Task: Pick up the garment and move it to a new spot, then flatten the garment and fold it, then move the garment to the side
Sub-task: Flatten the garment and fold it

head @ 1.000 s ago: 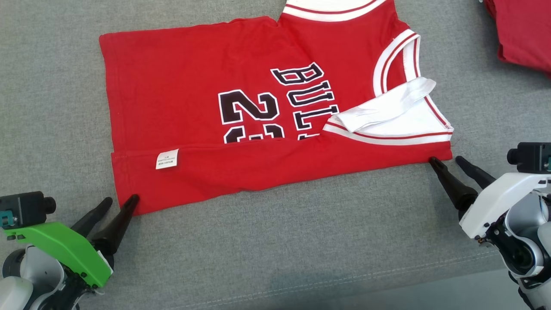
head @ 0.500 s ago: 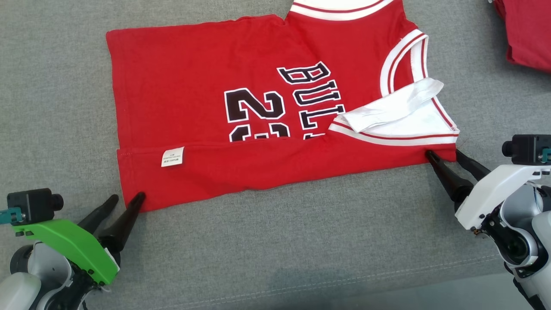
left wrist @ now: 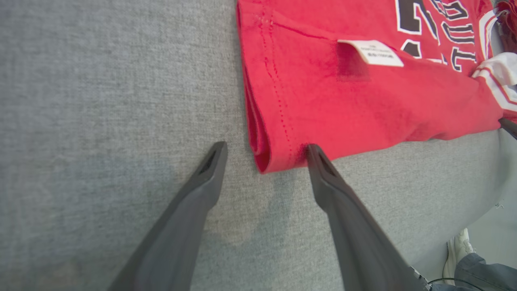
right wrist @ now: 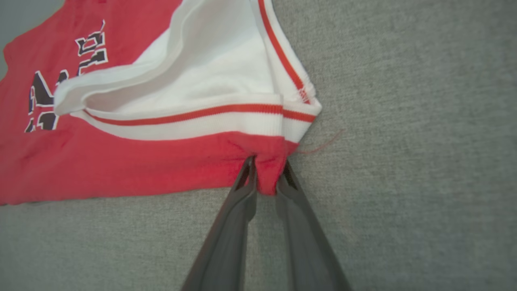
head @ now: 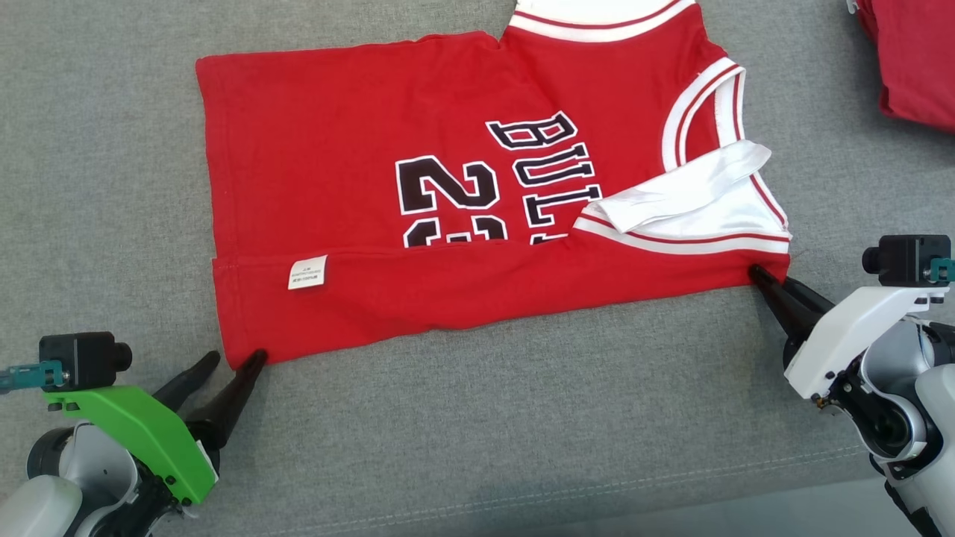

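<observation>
Grey fabric surface carries the red jersey, long axis left to right, near edge folded over. Left gripper: fingers spread, straddling the near-left corner, nothing held. Right gripper: fingers pinched on the near-right corner. Far armhole cut off at head view's top edge; how many layers are caught cannot be told.

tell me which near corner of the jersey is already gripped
The jersey corner under the white armhole trim: the right gripper pinches it. The left gripper, jaws open, only straddles the other.
</observation>
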